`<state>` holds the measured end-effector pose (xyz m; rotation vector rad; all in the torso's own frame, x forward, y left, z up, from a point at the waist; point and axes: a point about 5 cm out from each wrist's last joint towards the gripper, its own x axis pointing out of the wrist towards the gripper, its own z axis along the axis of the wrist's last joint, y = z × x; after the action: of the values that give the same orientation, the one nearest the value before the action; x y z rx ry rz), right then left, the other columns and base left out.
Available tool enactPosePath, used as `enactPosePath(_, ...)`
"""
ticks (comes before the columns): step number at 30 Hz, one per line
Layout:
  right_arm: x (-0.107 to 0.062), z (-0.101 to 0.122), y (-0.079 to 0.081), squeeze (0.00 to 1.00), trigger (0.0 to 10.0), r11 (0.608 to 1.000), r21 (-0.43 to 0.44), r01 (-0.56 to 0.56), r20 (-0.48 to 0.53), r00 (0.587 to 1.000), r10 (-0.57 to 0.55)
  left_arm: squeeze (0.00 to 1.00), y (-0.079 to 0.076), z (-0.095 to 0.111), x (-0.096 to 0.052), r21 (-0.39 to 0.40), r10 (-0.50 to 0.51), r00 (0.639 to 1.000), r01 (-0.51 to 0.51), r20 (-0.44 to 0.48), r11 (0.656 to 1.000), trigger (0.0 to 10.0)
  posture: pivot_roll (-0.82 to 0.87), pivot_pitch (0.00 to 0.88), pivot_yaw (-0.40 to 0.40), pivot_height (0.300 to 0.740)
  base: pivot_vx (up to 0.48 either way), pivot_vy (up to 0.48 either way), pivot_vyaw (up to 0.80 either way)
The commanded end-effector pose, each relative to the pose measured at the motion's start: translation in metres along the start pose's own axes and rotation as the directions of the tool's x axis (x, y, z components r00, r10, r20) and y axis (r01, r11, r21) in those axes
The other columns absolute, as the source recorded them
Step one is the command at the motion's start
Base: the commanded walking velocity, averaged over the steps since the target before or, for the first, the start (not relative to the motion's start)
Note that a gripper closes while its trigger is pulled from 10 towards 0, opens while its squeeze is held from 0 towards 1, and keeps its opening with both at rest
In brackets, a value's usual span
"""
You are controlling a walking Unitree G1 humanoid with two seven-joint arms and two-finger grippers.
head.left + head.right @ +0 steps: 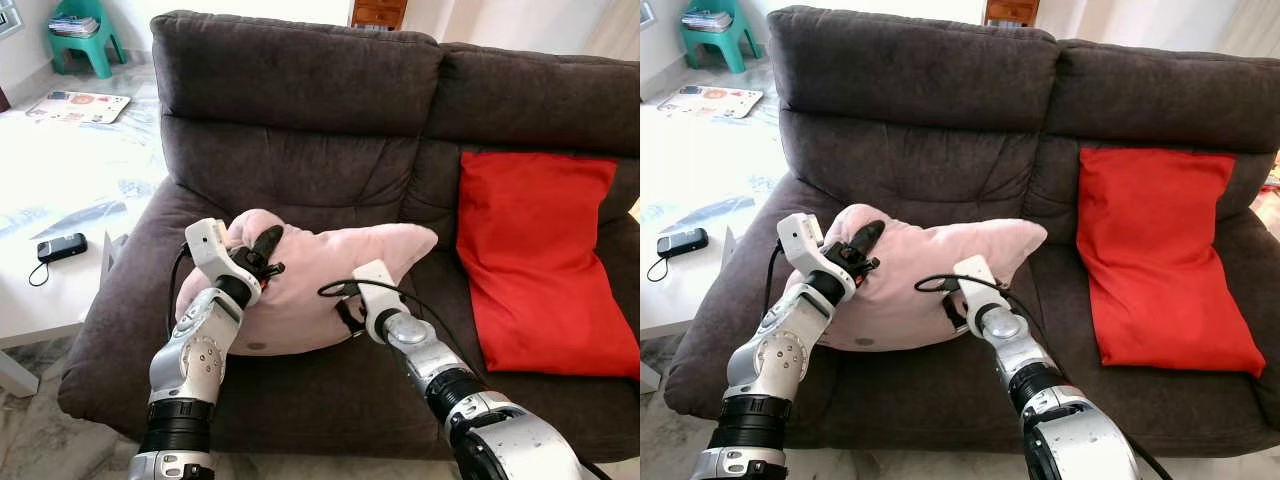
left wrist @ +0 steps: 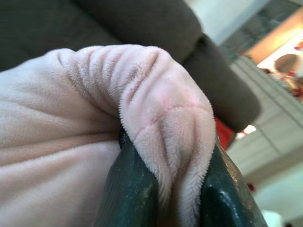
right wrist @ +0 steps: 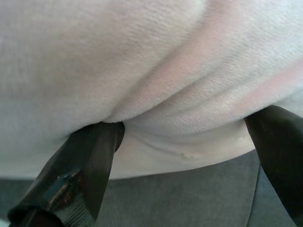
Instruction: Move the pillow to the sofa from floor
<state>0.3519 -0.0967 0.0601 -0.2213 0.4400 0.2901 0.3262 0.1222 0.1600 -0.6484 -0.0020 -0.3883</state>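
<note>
Left gripper point(image 1: 262, 252): fingers point(image 2: 130, 189) pinched shut on a bunched fold at the pillow's upper left edge, one black finger showing against the pink fabric
Pillow point(image 1: 320, 285): pale pink and plush, lying on the left seat of the sofa, its top leaning toward the backrest; long axis runs left to right across the seat, with one corner sticking out toward the red cushion
Right gripper point(image 1: 952, 312): at the pillow's lower front edge, fingers point(image 3: 83, 168) spread wide with the pink edge sagging between them; whether they press on the fabric cannot be told
Sofa point(image 1: 300, 80): dark brown, two seats, the pillow on the left one
Red cushion point(image 1: 545, 260): propped upright against the backrest on the right seat, apart from the pillow
White table point(image 1: 60, 190): left of the sofa, with a small dark device point(image 1: 62, 247) near its edge
Teal stool point(image 1: 85, 35): far left at the back, papers stacked on it
</note>
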Motion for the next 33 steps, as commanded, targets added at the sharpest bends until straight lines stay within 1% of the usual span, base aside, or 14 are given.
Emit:
enactPosePath(1,0.003,0.041,0.001,0.0,10.0,0.999,0.036,-0.001,0.161,0.987,-0.004,0.0,-0.022,0.003,0.002,-0.037,-0.129,0.992,0.129,0.006,0.991,10.0,0.08,0.019,-0.138,0.74,0.0,0.0,0.0)
enactPosePath(6,0.003,0.053,0.005,0.0,10.0,0.997,0.074,-0.009,0.211,0.977,-0.007,0.0,-0.021,0.015,-0.002,-0.065,-0.14,0.988,0.144,0.065,0.987,10.0,0.09,0.019,-0.152,0.74,0.0,0.0,0.0)
enactPosePath(9,0.003,0.061,0.009,0.0,10.0,0.989,0.143,-0.039,0.253,0.968,0.002,0.0,-0.021,0.02,-0.008,-0.042,-0.176,0.981,0.18,0.08,0.983,10.0,0.1,0.022,-0.162,0.74,0.0,0.0,0.0)
enactPosePath(12,0.003,0.07,0.013,0.0,10.0,0.983,0.169,-0.067,0.297,0.955,0.014,0.0,-0.018,0.034,-0.013,-0.013,-0.16,0.972,0.165,0.171,0.986,10.0,0.1,0.023,-0.167,0.74,0.0,0.0,0.0)
enactPosePath(13,0.003,0.072,0.016,0.0,10.0,0.985,0.159,-0.073,0.31,0.951,0.02,0.0,-0.009,0.045,-0.017,-0.022,-0.095,0.964,0.104,0.248,0.994,10.0,0.11,0.028,-0.172,0.74,0.0,0.0,0.0)
enactPosePath(14,0.003,0.072,0.016,0.0,10.0,0.985,0.159,-0.073,0.31,0.951,0.02,0.0,-0.009,0.045,-0.017,-0.022,-0.095,0.964,0.104,0.248,0.994,10.0,0.11,0.028,-0.172,0.74,0.0,0.0,0.0)
enactPosePath(15,0.003,0.072,0.018,0.0,10.0,0.985,0.152,-0.079,0.31,0.95,0.029,0.0,0.002,0.05,-0.02,-0.002,-0.004,0.957,0.005,0.289,1.0,10.0,0.11,0.031,-0.176,0.74,0.0,0.0,0.0)
enactPosePath(16,0.003,0.07,0.02,0.0,10.0,0.986,0.146,-0.083,0.302,0.953,0.035,0.0,0.008,0.049,-0.021,-0.006,0.04,0.955,-0.04,0.294,0.999,10.0,0.11,0.032,-0.179,0.74,0.0,0.0,0.0)
enactPosePath(18,0.004,0.062,0.023,0.0,10.0,0.989,0.124,-0.081,0.275,0.96,0.045,0.0,0.026,0.045,-0.025,-0.036,0.189,0.936,-0.187,0.296,0.982,10.0,0.11,0.034,-0.178,0.74,0.0,0.0,0.0)
enactPosePath(21,0.003,0.055,0.023,0.0,10.0,0.989,0.129,-0.077,0.258,0.965,0.042,0.0,0.032,0.04,-0.025,-0.06,0.237,0.929,-0.229,0.284,0.972,10.0,0.1,0.033,-0.174,0.74,0.0,0.0,0.0)
enactPosePath(26,0.002,0.041,0.015,0.0,10.0,0.99,0.134,-0.043,0.243,0.97,0.009,0.0,0.025,0.038,-0.014,-0.085,0.215,0.93,-0.199,0.296,0.976,10.0,0.08,0.034,-0.16,0.74,0.0,0.0,0.0)
enactPosePath(28,0.001,0.035,0.009,0.0,10.0,0.99,0.143,-0.02,0.235,0.972,-0.015,0.0,0.025,0.037,-0.002,-0.064,0.231,0.932,-0.222,0.281,0.973,10.0,0.08,0.031,-0.156,0.74,0.0,0.0,0.0)
enactPosePath(30,0.0,0.032,0.006,0.0,10.0,0.989,0.15,-0.006,0.231,0.972,-0.029,0.0,0.022,0.032,0.01,0.008,0.193,0.957,-0.2,0.215,0.98,10.0,0.07,0.031,-0.151,0.74,0.0,0.0,0.0)
enactPosePath(33,0.0,0.029,0.003,0.0,10.0,0.99,0.141,-0.001,0.226,0.974,-0.032,0.0,0.013,0.02,0.026,0.1,0.087,0.994,-0.094,0.072,0.991,10.0,0.05,0.027,-0.138,0.74,0.0,0.0,0.0)
